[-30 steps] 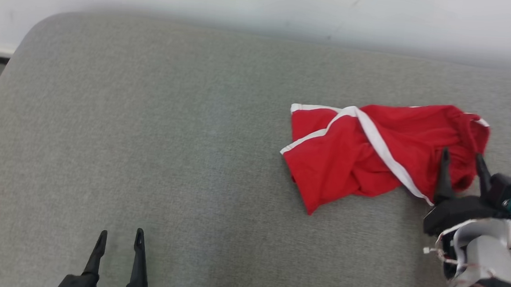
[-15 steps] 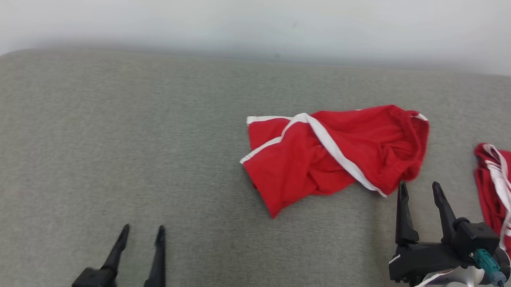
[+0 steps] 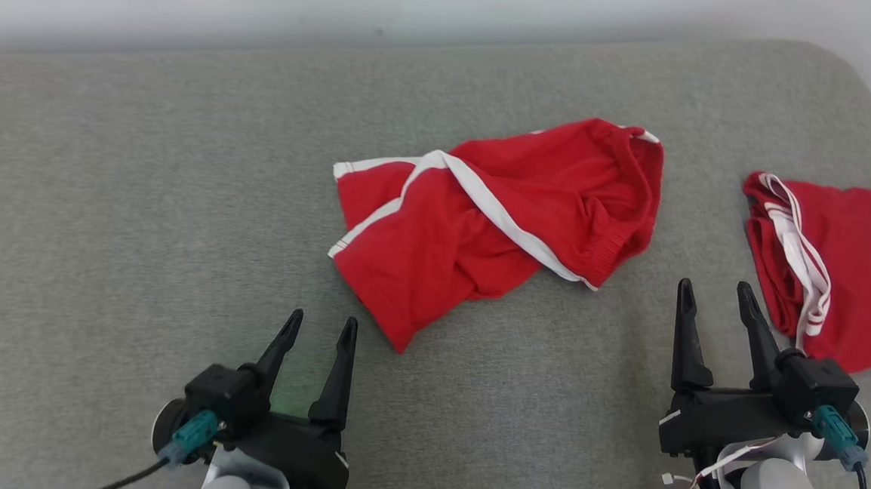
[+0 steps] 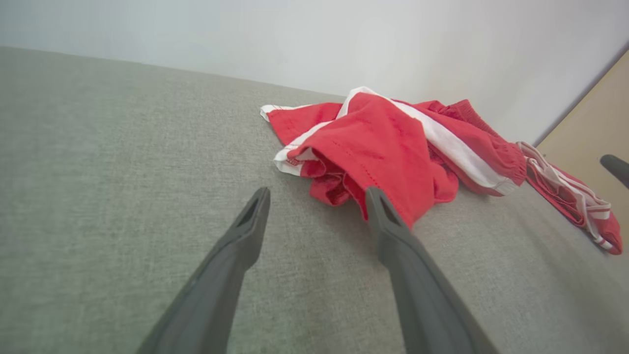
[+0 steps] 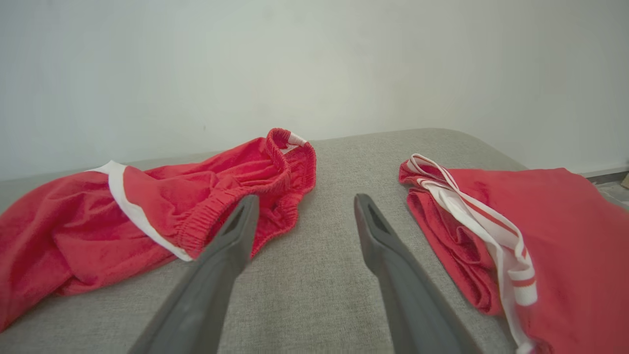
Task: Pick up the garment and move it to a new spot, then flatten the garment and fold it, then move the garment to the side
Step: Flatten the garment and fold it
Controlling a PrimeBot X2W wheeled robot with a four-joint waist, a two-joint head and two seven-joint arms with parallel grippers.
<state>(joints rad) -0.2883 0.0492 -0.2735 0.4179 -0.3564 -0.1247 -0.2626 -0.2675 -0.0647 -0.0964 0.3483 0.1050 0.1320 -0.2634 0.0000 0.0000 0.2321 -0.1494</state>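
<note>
Where crumpled mid-surface, treat the garment (image 3: 497,218) as probably set down at its new spot and not yet flattened. Locate on the grey padded surface (image 3: 144,181), right of centre, midway between near and far edges. Note left gripper (image 3: 323,318) just near-left of the lowest red corner, fingers released, grasping nothing; judged staged to take that corner. Note right gripper (image 3: 713,286) near-right of the elastic waistband, fingers likewise spread and empty, aimed at the gap between garment and a second red garment (image 3: 850,262) lying apart at the right. Identify as red shorts with white side stripe and hem trim, twisted leg over leg, waistband bunched rightward; thin, limp fabric, likely to drag when pulled.
</note>
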